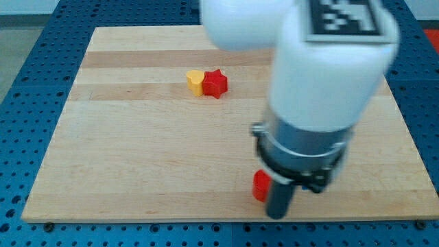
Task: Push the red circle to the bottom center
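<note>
The red circle (260,185) lies near the view's bottom edge of the wooden board (137,151), a little right of centre. Only its left part shows; the rest is hidden behind my arm. My rod comes down right beside it on its right, and my tip (276,215) shows as the dark rod end just below and right of the block, touching or nearly touching it. The large white and grey arm body (322,89) fills the view's upper right.
A yellow block (195,81) and a red star (215,84) sit touching each other in the view's upper middle. The board rests on a blue perforated table (27,55). The board's bottom edge runs just below my tip.
</note>
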{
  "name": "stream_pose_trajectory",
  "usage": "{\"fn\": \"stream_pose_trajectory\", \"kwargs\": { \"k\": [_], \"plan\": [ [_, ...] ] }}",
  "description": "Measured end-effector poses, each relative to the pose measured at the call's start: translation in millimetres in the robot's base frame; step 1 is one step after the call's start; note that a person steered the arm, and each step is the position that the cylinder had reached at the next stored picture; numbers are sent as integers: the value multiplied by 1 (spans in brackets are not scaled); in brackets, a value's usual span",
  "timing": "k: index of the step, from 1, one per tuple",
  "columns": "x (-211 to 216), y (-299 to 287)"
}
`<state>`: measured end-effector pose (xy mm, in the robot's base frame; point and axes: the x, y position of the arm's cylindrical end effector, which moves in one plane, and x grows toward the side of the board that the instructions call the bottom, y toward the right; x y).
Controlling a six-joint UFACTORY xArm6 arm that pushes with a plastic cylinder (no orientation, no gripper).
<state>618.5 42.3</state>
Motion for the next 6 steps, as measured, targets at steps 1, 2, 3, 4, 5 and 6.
{"fn": "stream_pose_trajectory", "kwargs": {
  "k": [1,2,3,4,5,6],
  "plan": [
    [0,-38],
    [0,-43],
    [0,-37],
    [1,-14],
    [1,8],
    [1,8]
  ]
}}
